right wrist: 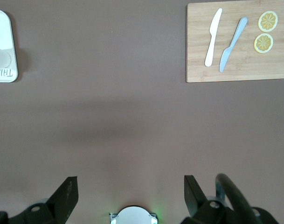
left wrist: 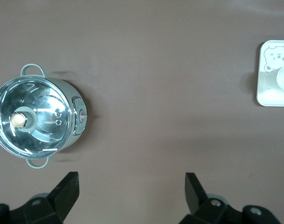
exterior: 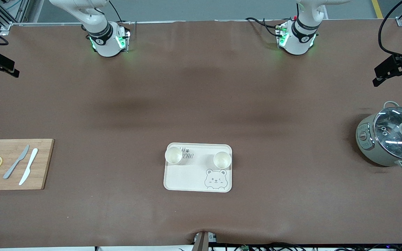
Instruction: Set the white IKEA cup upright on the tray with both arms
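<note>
Brown tabletop, tray (exterior: 198, 181) central, two upright white cups (exterior: 173, 155) on it: probably light, rigid, slick, best pinched at rim; left gripper (left wrist: 131, 192) and right gripper (right wrist: 130, 194) jaws apart, empty, well clear of tray.

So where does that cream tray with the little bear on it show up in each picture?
Front view: the tray lies mid-table, two white cups standing on it.
Left wrist view: its bear end shows at the picture's edge.
Right wrist view: a lettered corner at the edge.
Shared landmark: the brown table cover.
</note>
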Robot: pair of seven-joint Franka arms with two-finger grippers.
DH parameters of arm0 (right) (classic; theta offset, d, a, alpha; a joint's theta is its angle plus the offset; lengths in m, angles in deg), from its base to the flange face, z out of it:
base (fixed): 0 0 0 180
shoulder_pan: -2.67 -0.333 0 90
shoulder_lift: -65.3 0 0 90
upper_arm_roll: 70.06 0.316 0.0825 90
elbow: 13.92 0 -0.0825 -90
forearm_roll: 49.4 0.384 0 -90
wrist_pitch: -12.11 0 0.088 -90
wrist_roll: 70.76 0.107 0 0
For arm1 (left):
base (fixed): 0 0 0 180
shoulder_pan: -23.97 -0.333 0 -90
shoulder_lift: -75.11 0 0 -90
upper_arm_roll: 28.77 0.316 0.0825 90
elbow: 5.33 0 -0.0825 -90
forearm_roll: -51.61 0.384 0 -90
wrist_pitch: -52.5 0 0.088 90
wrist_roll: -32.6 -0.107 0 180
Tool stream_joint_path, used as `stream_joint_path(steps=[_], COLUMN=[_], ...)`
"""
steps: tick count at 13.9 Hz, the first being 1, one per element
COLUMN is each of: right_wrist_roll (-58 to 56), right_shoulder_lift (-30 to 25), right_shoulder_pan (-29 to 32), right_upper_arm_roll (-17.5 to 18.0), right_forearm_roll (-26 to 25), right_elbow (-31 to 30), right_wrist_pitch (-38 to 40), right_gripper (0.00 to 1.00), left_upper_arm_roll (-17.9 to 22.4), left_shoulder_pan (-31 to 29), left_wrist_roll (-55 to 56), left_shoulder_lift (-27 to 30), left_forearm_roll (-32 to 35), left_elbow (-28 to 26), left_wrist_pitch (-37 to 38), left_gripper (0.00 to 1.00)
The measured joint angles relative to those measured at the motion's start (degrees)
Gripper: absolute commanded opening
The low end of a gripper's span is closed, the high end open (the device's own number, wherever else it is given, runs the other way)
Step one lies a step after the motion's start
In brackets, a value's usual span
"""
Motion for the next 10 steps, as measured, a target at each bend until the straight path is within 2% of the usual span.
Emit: stream_joint_path(steps=[10], right_wrist_roll=[0.3], right_shoulder_lift=[0.0], right_shoulder_pan=[0.0], right_upper_arm_roll=[-0.2], right_forearm_roll=[0.0], right_elbow=[-0.1], right_wrist_pitch=[0.7], right_gripper=[1.0], left_upper_arm_roll=[0.0], left_shoulder_pan=[0.0], left_wrist_roll=[0.0], left_shoulder_lift=[-0.3], left_forearm_roll=[-0.2], left_elbow=[-0.9], left_wrist_pitch=[-0.4], left_gripper=[1.0])
